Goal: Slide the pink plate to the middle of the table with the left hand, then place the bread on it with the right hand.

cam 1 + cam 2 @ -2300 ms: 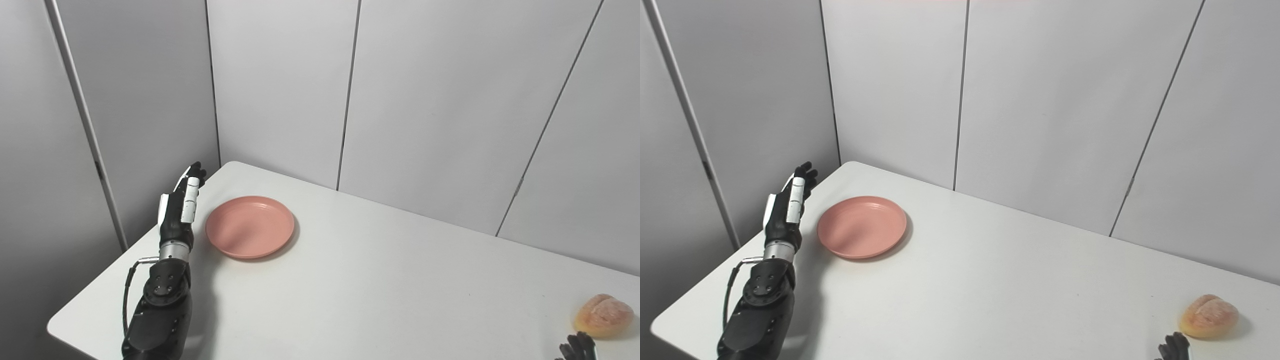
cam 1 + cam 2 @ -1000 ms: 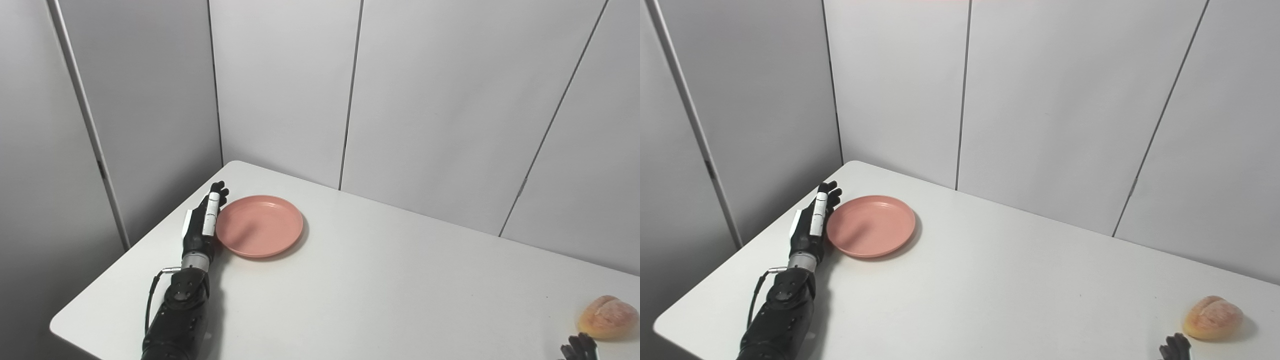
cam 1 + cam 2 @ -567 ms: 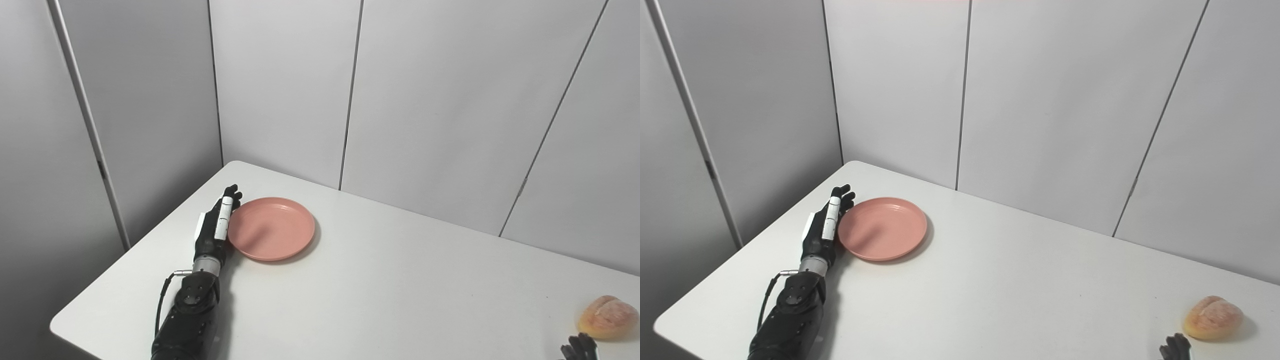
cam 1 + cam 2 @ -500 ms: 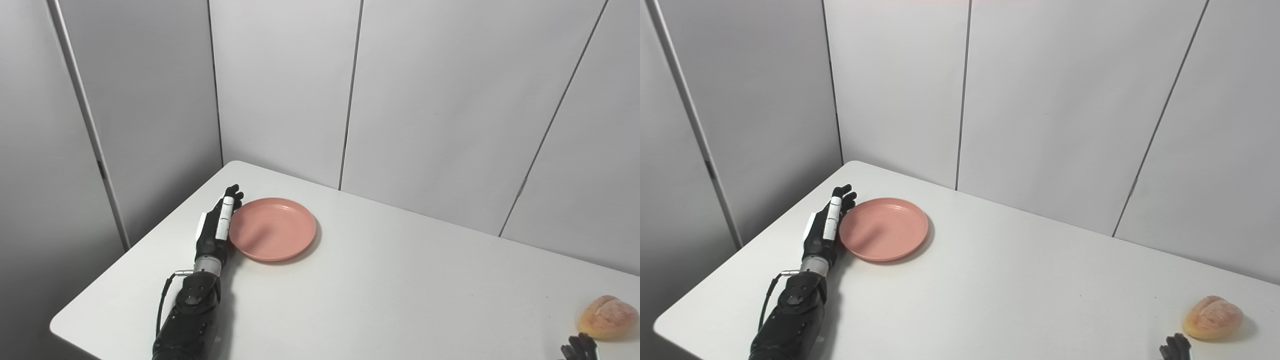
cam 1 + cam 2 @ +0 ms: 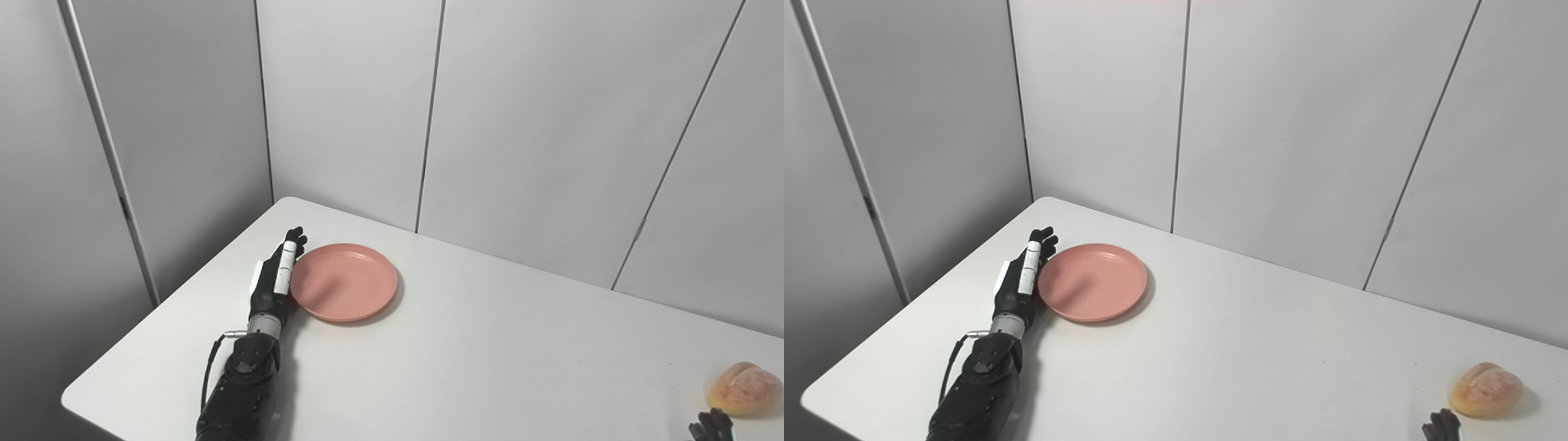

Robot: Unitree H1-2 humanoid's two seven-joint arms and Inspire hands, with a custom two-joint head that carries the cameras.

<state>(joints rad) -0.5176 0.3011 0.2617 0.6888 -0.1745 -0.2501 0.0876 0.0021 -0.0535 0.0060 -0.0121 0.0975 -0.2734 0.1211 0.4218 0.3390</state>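
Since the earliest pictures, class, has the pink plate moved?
Yes. The pink plate has slid rightward, away from the table's left edge, pushed by the left hand.

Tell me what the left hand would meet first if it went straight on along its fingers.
Probably only bare table, then the wall panels; the left hand lies alongside the pink plate, not pointing at it.

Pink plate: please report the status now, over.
Left robot hand flat against pink plate, fingers straight. Right robot hand barely visible beside bread. Table shows nothing blocking.
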